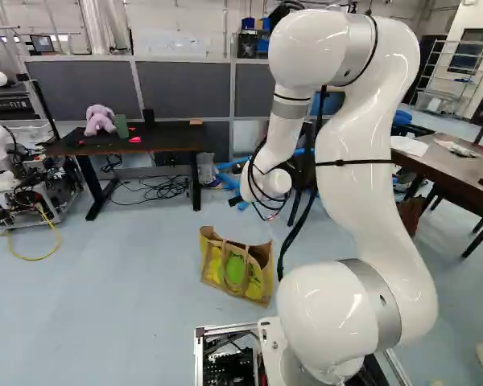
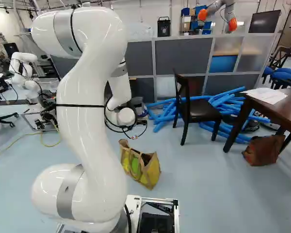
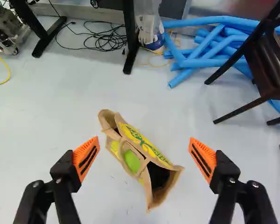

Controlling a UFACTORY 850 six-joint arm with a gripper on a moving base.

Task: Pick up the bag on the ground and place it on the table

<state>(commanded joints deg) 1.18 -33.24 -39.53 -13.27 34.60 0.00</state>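
Evidently early stage: hand (image 3: pixel 144 141) hung spread and empty; bag (image 1: pixel 258 277) sat ungripped on floor (image 1: pixel 129 305) at its twelve o'clock. Grasp, lift, carry, placing all remained. Target unclear: dark tabletop (image 1: pixel 169 145) stood near eleven o'clock, brown tabletop (image 1: pixel 447 166) near two.

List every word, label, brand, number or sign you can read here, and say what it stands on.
Bag: lettering on its yellow side, too blurred to quote with certainty.
White sheets at the right of the right base view: any print is too small to read.
No other text that I can read.
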